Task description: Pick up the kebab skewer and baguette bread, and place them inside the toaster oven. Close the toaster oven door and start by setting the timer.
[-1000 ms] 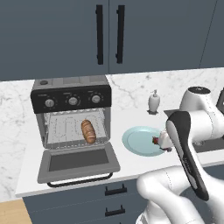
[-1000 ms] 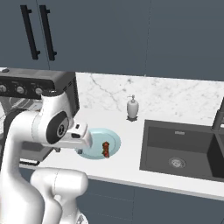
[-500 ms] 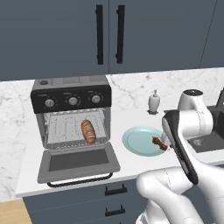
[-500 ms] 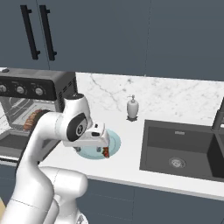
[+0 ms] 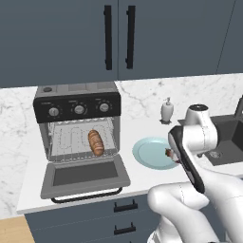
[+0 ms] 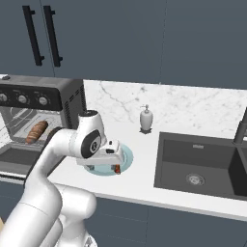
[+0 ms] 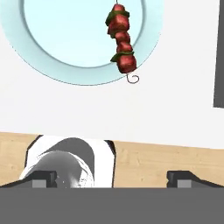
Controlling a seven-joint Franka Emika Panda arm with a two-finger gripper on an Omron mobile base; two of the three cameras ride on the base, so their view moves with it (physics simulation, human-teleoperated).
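Hand view shows the kebab skewer point(image 7: 121, 40) lying lengthwise ahead of the wide-apart, empty fingers point(image 7: 44, 179), on the plate point(image 7: 43, 61) rim, slightly right of centre.

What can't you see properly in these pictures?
- The kebab skewer: in the left base view the arm covers nearly all of it; in the hand view its far end is cut off by the top edge.
- The plate: its right side sits behind the arm in the left base view.
- The toaster oven: cut off by the left edge in the right base view.
- The knobs' markings: too small to read.
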